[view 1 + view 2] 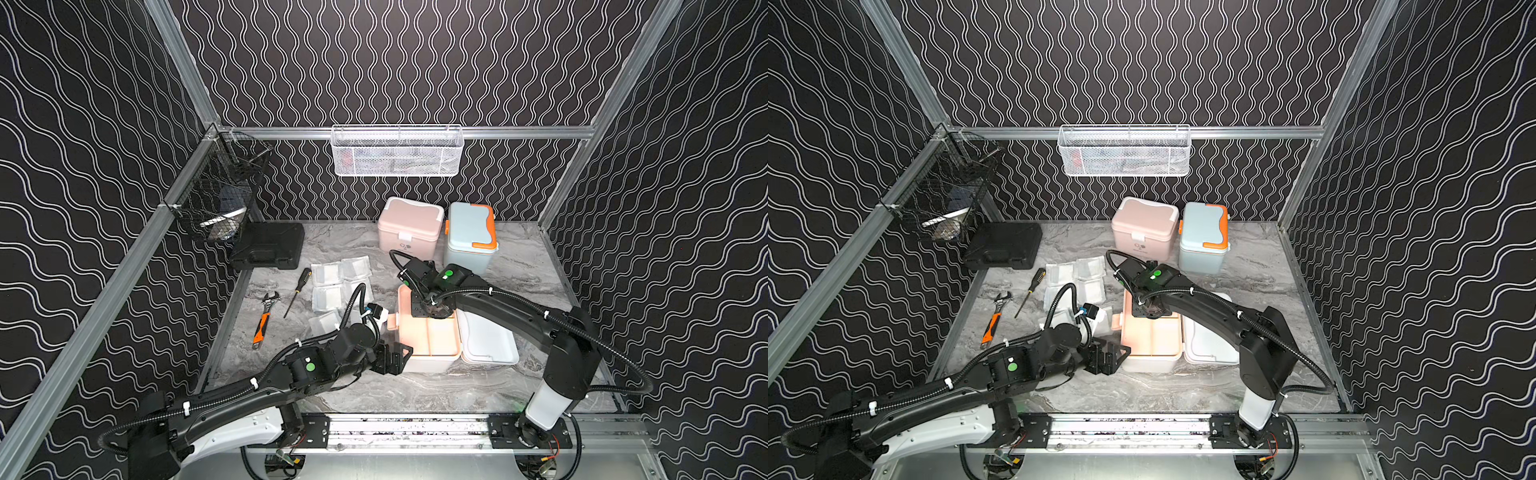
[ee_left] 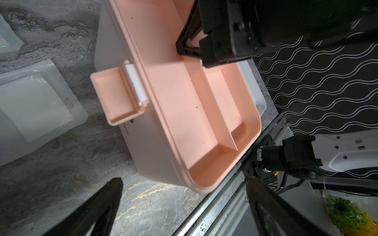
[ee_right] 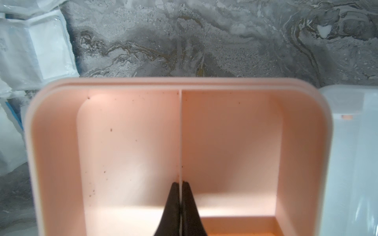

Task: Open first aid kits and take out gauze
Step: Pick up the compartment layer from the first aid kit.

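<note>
A white plastic first aid kit with peach trim (image 1: 428, 361) is seen standing open near the front middle of the grey marble-patterned table (image 1: 374, 395). Its white lid (image 1: 486, 340) is folded back flat on the right arm's side, and its peach latch flap (image 2: 114, 98) is swung out on the opposite side. A peach plastic tray (image 2: 184, 106) is seated in the top of this kit and is split by a thin divider (image 3: 181, 132). The right gripper (image 3: 181, 183) is lowered into the tray, and its jaws are clenched on the divider, one black finger pressed against each face of it. The left gripper (image 2: 184, 180) is held just beside the kit's near corner on the latch side, its jaws released and spread wide above the table. Flat square white gauze packets in clear wrapping (image 1: 340, 282) are spread in a loose cluster on the table beside the latch side of the open kit, some of them overlapping; whether any lies beneath the tray cannot be told. At the back of the table a pink plastic first aid kit (image 1: 409, 226) and a pale blue-grey first aid kit with orange trim (image 1: 469, 237) are set just beside each other, both with lids down. A flat black hard case (image 1: 268, 245) is placed at the back left. A black-and-yellow-handled screwdriver (image 1: 296, 293) and an adjustable wrench with an orange handle (image 1: 264, 318) are laid in front of it, near the gauze. A white mesh basket (image 1: 397, 151) is hung on the back rail, and a black wire basket (image 1: 224, 191) on the left rail.
</note>
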Action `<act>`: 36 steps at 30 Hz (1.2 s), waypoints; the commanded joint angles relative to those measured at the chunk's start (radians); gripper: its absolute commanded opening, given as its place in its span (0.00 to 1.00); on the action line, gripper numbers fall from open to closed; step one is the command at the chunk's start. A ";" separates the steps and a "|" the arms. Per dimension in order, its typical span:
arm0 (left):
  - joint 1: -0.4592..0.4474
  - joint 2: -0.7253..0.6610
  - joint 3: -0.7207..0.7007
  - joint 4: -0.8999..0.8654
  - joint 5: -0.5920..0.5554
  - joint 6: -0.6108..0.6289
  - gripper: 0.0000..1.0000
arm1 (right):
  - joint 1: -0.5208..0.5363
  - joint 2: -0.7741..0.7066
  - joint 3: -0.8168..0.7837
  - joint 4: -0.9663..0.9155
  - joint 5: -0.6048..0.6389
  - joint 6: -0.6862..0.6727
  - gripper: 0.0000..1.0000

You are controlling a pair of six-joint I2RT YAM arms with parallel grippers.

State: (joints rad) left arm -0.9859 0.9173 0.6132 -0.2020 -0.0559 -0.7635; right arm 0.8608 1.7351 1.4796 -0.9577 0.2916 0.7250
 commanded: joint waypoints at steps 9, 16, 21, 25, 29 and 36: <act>0.001 -0.015 0.011 0.011 -0.021 -0.011 0.99 | 0.020 -0.038 0.014 -0.022 0.040 0.005 0.00; 0.001 -0.042 0.023 -0.013 -0.038 -0.002 0.99 | 0.041 -0.048 0.021 -0.004 0.013 -0.017 0.00; 0.001 -0.066 0.027 -0.024 -0.046 0.010 0.99 | 0.055 -0.066 0.036 -0.003 0.014 -0.035 0.00; 0.002 -0.115 0.023 -0.032 -0.061 0.020 0.99 | 0.060 -0.085 0.045 -0.011 0.021 -0.040 0.00; 0.001 -0.180 0.026 -0.042 -0.070 0.042 0.99 | 0.061 -0.141 0.039 0.009 0.010 -0.072 0.00; 0.001 -0.294 0.072 -0.052 -0.048 0.103 0.99 | 0.061 -0.372 -0.044 0.174 -0.011 -0.192 0.00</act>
State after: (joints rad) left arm -0.9859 0.6472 0.6613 -0.2569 -0.1062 -0.7048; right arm 0.9215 1.4231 1.4506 -0.8818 0.2867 0.5911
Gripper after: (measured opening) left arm 0.988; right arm 0.050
